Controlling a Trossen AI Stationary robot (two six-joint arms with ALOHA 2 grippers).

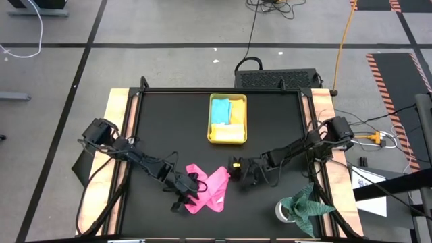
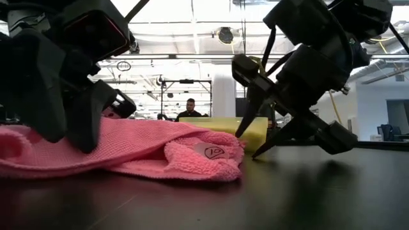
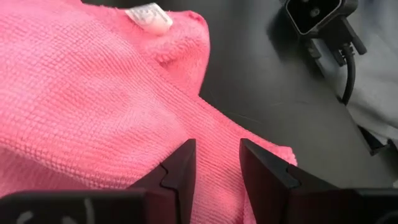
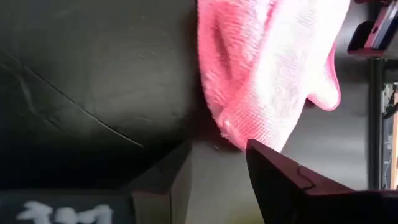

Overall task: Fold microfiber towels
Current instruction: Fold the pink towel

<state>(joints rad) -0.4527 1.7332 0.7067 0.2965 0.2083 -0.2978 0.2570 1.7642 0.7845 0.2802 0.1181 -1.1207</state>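
Note:
A pink microfiber towel (image 1: 212, 187) lies crumpled on the black table near its front edge. One corner, with a white label (image 2: 214, 152), is turned up and faces the right arm. My left gripper (image 1: 191, 191) comes in from the table's left and stands on the towel's left part with its fingers apart. My right gripper (image 1: 233, 167) is open just off the towel's right corner (image 4: 236, 134), which sits ahead of its fingertips, apart from them. A light blue towel (image 1: 221, 109) and a yellow one (image 1: 236, 116) lie in the yellow tray (image 1: 227, 140) farther back. My left gripper has both fingertips (image 3: 183, 165) set down on the pink towel's upper surface (image 3: 214, 146), slanting down from the table's left. The cloth shows flat in the gap between the fingers, not gathered. The towel lies on the table.
A green plant stands in a small white pot (image 1: 281, 210) at the table's front right corner. The tray stands at the middle of the far side. In the low view a person (image 2: 190, 108) shows far back in the room.

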